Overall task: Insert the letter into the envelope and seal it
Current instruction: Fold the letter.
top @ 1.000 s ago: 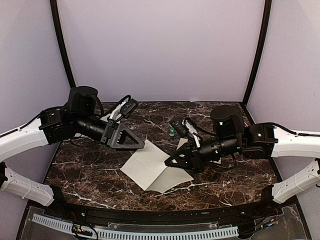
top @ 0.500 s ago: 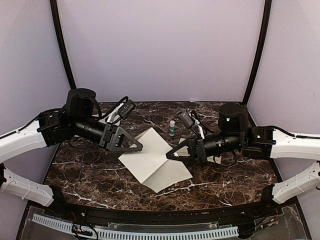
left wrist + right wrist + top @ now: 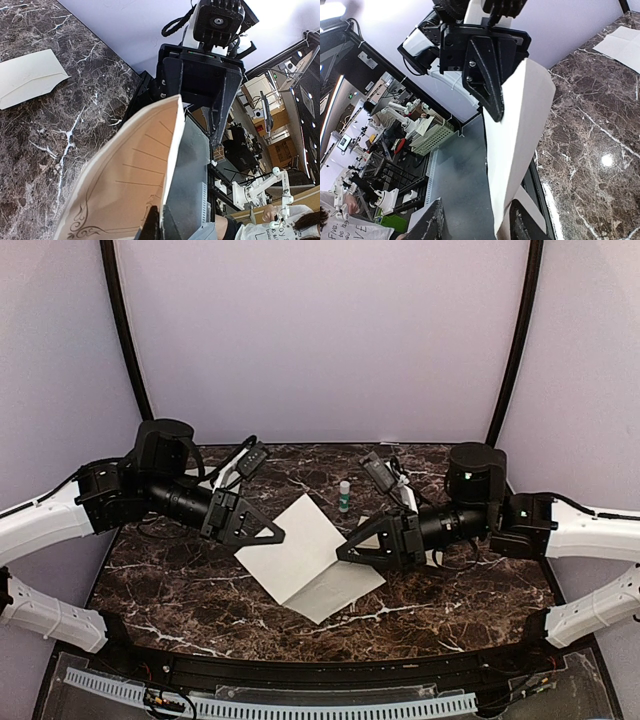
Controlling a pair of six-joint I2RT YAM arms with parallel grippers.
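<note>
Top view: your left hand (image 3: pixel 270 535) is pinched shut on the left edge of the envelope (image 3: pixel 300 550). The envelope is a cream paper piece at the centre of the dark marble worktop (image 3: pixel 180 580). Your right hand (image 3: pixel 345 551) is at its right edge.

Left wrist view: the envelope rises from the closed hand in a bow. Its beige face shows short ruled lines and a scroll emblem.

Right wrist view: the fingers (image 3: pixel 432 222) stand apart with the envelope's edge loose between them, gripping nothing. The letter (image 3: pixel 625 40), white and creased, lies flat on the far worktop.

The envelope looks light and floppy, so it will likely sag from a single pinch. Hold it by an edge near a corner. The letter looks thinner still, so lift it by one edge.
</note>
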